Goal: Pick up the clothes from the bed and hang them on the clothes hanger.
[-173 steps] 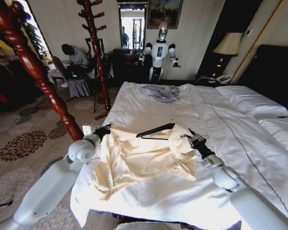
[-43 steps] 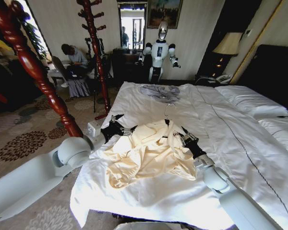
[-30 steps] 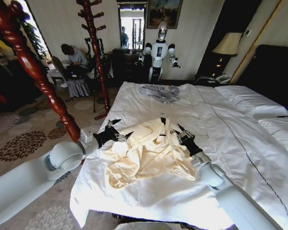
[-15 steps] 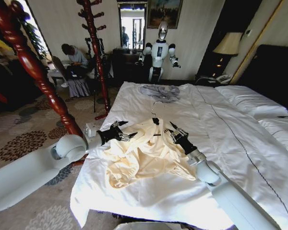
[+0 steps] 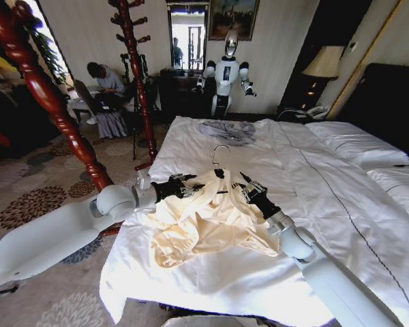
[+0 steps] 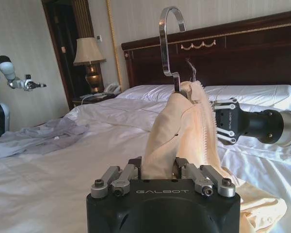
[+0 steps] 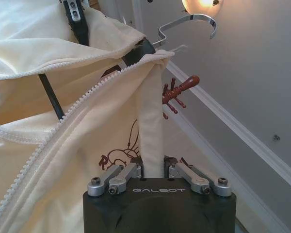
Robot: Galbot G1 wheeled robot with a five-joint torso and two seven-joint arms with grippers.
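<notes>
- Draping off the hanger (image 5: 218,178), the clothes (image 5: 204,218) trail down onto the bed (image 5: 313,197).
- Left gripper (image 5: 184,187) is closing on one shoulder of the fabric.
- Right gripper (image 5: 249,191) clamps the other.
- Grey garment (image 5: 226,131) lies farther up.

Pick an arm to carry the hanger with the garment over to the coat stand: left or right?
Left, probably. The left claw is closing on the cream garment just under the hanger hook, on the coat stand side. The right claw holds the far shoulder.
</notes>
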